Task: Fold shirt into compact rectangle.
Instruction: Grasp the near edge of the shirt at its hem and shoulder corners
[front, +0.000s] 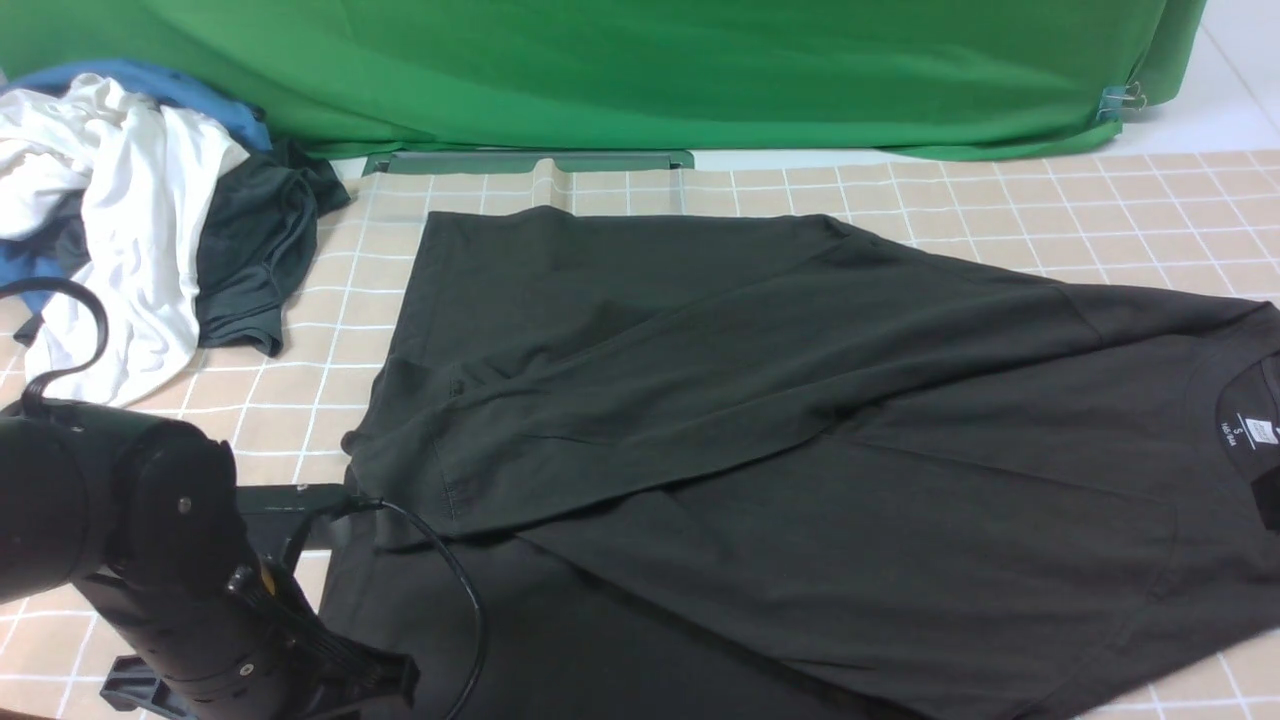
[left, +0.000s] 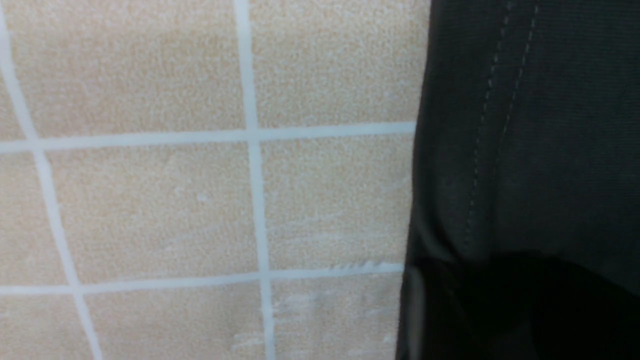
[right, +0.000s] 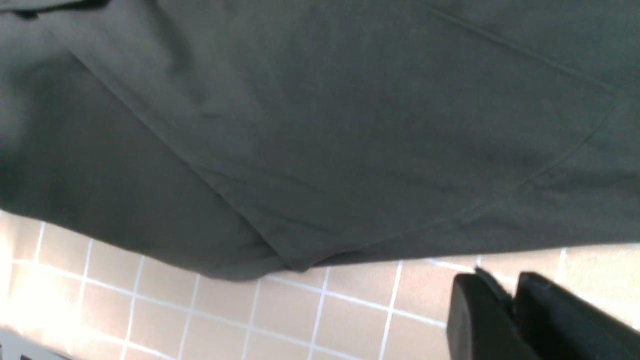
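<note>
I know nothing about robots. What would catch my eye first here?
A big black shirt sprawls across the checked table, one side folded diagonally over itself. A heap of clothes, white, blue and dark, sits at the far left, before a bright green backdrop.

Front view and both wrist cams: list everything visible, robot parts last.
shirt: 1, charcoal, spread centre to right, partly folded
neck label: 1, dark with white print, in shirt collar, far right
white shirt: 1, white, crumpled, far left
teal-grey garment: 1, dark, beside white shirt
blue garment: 1, blue, under that pile
tablecloth: 1, beige, white grid, under everything
backdrop: 1, green, along the back
left arm: 1, black, near left, at shirt's edge
right gripper: 1, black, part open, beside shirt's edge
</note>
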